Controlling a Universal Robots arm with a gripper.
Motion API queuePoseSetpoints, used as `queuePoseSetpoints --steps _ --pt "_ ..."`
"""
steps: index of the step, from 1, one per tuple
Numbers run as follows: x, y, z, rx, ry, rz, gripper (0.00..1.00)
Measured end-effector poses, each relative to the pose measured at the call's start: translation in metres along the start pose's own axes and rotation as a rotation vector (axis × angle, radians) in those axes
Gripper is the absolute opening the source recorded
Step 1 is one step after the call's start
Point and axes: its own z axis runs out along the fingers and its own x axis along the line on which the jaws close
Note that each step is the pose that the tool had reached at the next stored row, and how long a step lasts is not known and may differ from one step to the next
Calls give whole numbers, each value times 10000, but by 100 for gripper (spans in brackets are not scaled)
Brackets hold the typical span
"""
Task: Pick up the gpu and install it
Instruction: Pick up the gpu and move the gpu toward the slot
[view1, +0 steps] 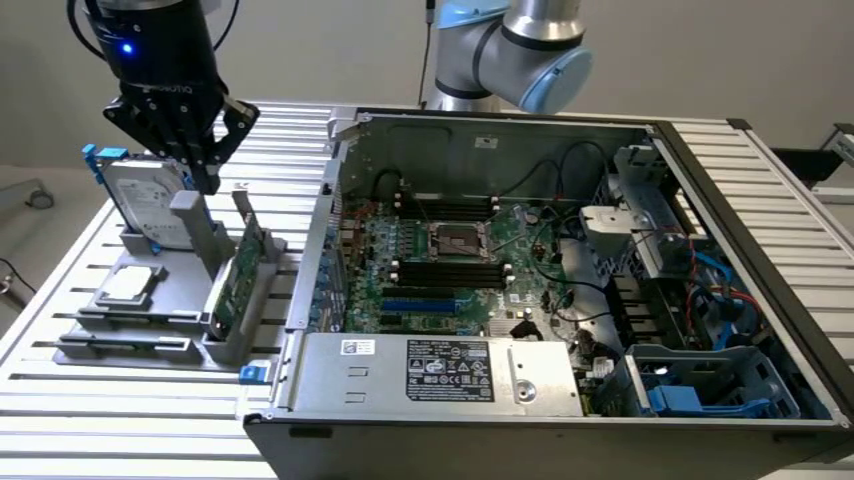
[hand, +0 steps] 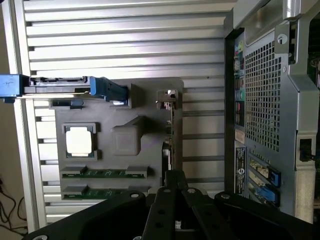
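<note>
The gpu (view1: 236, 283) stands on edge in a slot of the grey holder (view1: 134, 330) at the exterior view's left, green circuit board showing, silver bracket at its far end. In the wrist view the gpu (hand: 170, 132) appears edge-on as a thin strip. My gripper (view1: 200, 178) hangs above the holder, over the card's top edge, not touching it. Its black fingers (hand: 167, 192) are shut together with nothing between them.
A silver hard drive in a blue frame (view1: 140, 200), a square CPU chip (view1: 128, 285) and two memory sticks (hand: 105, 173) share the holder. The open computer case (view1: 747, 300) with its motherboard (view1: 454, 270) lies at the exterior view's right on the slatted table (view1: 120, 420).
</note>
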Motion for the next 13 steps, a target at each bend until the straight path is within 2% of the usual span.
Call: queuePoseSetpoints --steps 4,6,9,10,13 --pt "2 0 2 -1 -2 1 12" --pt "2 0 2 -1 -1 0 24" --pt "2 -1 1 4 1 0 30" --pt "4 -1 7 18 0 1 36" --pt "8 -28 60 28 -1 1 36"
